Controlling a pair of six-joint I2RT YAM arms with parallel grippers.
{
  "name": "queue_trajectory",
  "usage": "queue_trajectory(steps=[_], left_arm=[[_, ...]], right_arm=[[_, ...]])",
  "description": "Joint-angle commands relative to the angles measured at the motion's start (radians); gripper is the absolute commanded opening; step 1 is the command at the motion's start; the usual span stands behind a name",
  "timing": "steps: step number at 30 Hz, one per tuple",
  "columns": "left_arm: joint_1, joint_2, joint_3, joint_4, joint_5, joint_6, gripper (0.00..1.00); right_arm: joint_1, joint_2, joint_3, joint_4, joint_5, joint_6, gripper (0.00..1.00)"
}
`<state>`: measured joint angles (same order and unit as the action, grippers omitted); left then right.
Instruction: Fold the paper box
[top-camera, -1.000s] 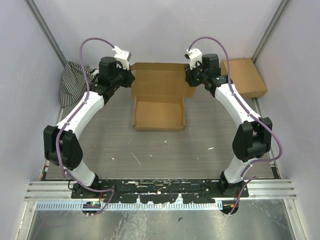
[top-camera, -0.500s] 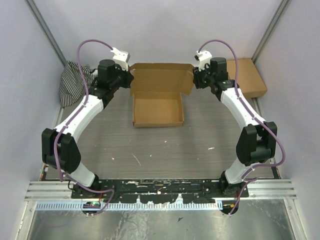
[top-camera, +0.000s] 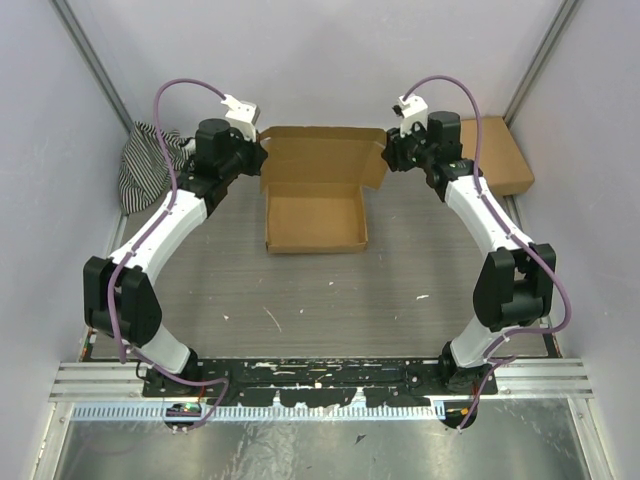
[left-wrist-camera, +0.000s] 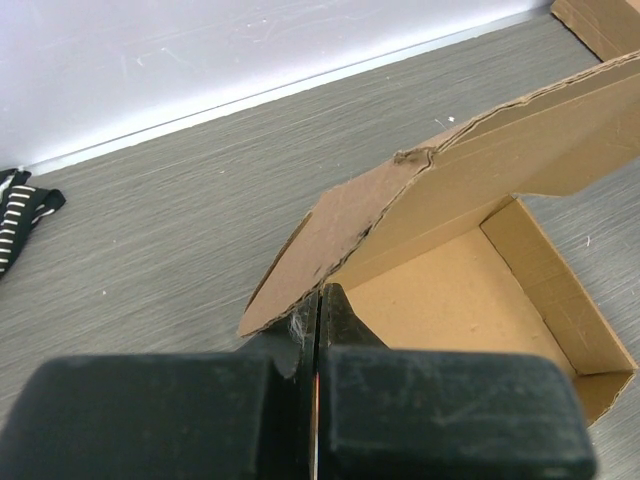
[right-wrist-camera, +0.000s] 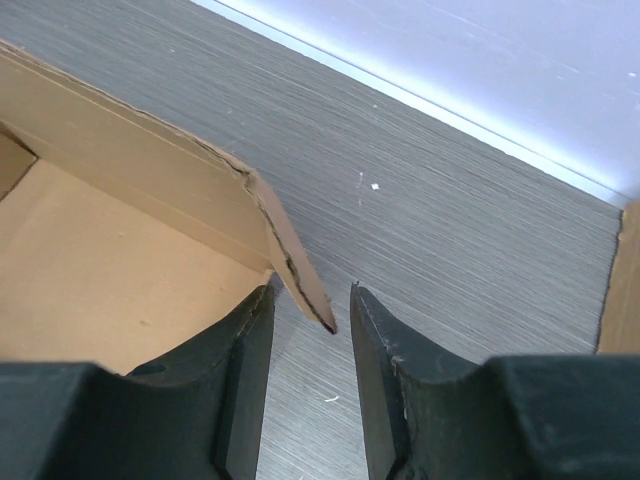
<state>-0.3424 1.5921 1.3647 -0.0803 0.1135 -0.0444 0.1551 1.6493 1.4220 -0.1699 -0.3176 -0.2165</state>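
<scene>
Since the frame taken one second earlier, the right arm's wrist has shifted outward from the paper box (top-camera: 316, 222), and the box lid stands steeper over its tray.

Top external view: the paper box sits on the surface (top-camera: 320, 310) midway between the two arms. Its shallow tray is open and its lid is raised along the far edge. The left hand (top-camera: 261, 158) is at the lid's left end. The right hand (top-camera: 388, 156) is at the lid's right end. A striped cloth (top-camera: 145, 160) lies well left of the box. A second cardboard box (top-camera: 490, 155) lies to its right, beyond the right arm.

Left wrist view: the left hand (left-wrist-camera: 318, 300) is pressed together and pinches the lower corner of the lid's side flap. The paper box (left-wrist-camera: 470, 290) extends to the right of the fingers, lid tilted over the tray. The striped cloth (left-wrist-camera: 22, 215) shows at the left edge. A corner of the second cardboard box (left-wrist-camera: 600, 20) shows at the upper right.

Right wrist view: the right hand (right-wrist-camera: 310, 300) is spread. The pointed corner of the lid's side flap hangs between the two fingers (right-wrist-camera: 250, 340); contact with either cannot be confirmed. The paper box (right-wrist-camera: 100, 270) fills the left of the view.
</scene>
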Motion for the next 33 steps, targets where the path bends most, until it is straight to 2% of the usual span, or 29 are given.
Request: queue_trajectory(steps=[1, 9, 13, 22, 27, 33], left_arm=[[-0.001, -0.014, 0.007, 0.055, -0.006, 0.014, 0.00], [-0.001, -0.008, 0.007, 0.059, 0.005, -0.004, 0.00], [-0.002, -0.002, 0.005, 0.065, 0.012, -0.023, 0.00], [-0.031, 0.042, 0.032, 0.058, 0.000, -0.103, 0.00], [-0.038, 0.049, 0.029, 0.075, -0.001, -0.157, 0.00], [-0.039, 0.043, 0.019, 0.079, 0.000, -0.165, 0.00]], right_arm=[[0.004, 0.005, 0.007, 0.073, -0.063, 0.021, 0.42], [0.008, 0.069, 0.058, 0.049, -0.133, 0.102, 0.42], [0.024, 0.081, 0.061, 0.032, -0.106, 0.137, 0.35], [0.149, 0.094, 0.107, -0.007, 0.111, 0.258, 0.06], [0.220, 0.090, 0.087, 0.023, 0.257, 0.282, 0.04], [0.223, 0.078, 0.044, 0.105, 0.356, 0.325, 0.02]])
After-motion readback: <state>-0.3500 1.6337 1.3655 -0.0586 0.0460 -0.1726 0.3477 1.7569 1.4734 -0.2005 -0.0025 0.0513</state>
